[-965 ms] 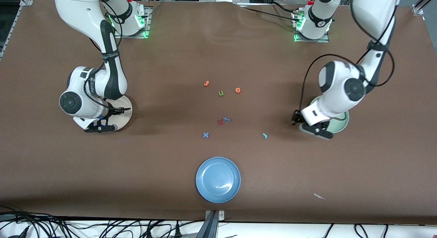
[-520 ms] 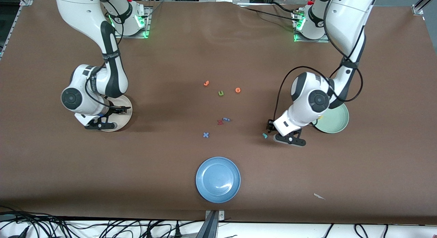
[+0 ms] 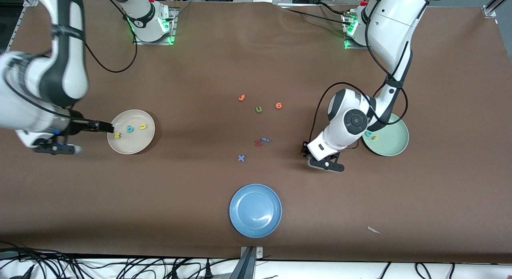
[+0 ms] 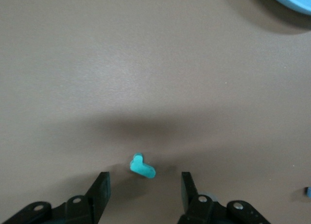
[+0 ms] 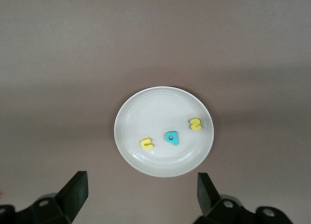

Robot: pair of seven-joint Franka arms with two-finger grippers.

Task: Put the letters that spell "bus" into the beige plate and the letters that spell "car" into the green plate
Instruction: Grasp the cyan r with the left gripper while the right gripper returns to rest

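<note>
Change since earlier: right arm has swung away from the beige plate (image 3: 131,131) toward its own end of the table, uncovering three letters in it; left arm has left the green plate (image 3: 386,135) and come down beside it, over the teal r (image 4: 142,166).
Left gripper (image 4: 143,187): jaws partly open, astride the teal r, touching nothing yet; the letter lies flat on the table (image 3: 200,71) just past the fingertips.
Right gripper (image 5: 141,192): jaws wide and empty, high above the beige plate; this arm looks finished and is still moving away.
Step in hand: pick up the teal r, the last letter of "car".
Doing it well: I judge the gripper should advance until the r sits midway between the fingers, drop until the pads reach the table, then close gently, since so small and soft a piece could squirt out.
Carry: a short lift toward the green plate, releasing low.
Beige plate count: three, yellow s (image 3: 117,135), teal b (image 3: 129,129), yellow u (image 3: 142,127).
Green plate count: two, teal c (image 3: 368,133) and yellow a (image 3: 374,137).
Plates: three, with the blue plate (image 3: 255,210) empty.
Distractor letters: six, between the beige and green plates.
</note>
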